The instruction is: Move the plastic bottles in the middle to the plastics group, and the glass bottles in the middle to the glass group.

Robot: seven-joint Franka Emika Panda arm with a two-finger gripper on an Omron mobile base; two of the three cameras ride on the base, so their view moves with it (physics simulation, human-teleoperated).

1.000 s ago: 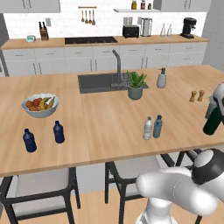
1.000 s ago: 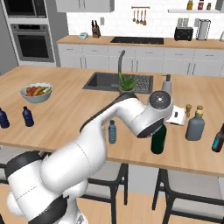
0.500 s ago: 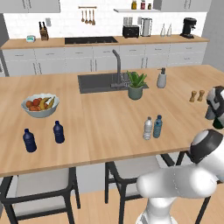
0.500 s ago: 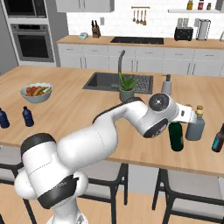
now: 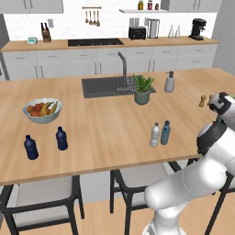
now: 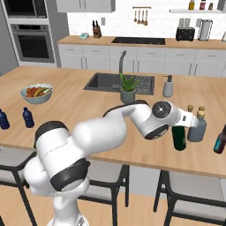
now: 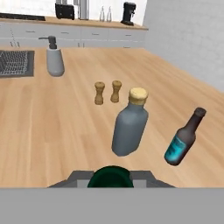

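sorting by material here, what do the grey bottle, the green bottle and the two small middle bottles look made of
Grey bottle: looks like frosted glass, matte grey-blue with a pale cork-like cap. Green bottle: dark, glossy, probably glass. Small bottles on the counter: clear bottle and teal bottle, thin and see-through, probably plastic. The render leaves all this open.

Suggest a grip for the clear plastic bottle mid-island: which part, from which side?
Take the clear bottle around its body, below the cap, coming from the stool side. It stands upright, and the teal bottle sits close beside it, so fingers straddling it sideways would likely bump that neighbour.
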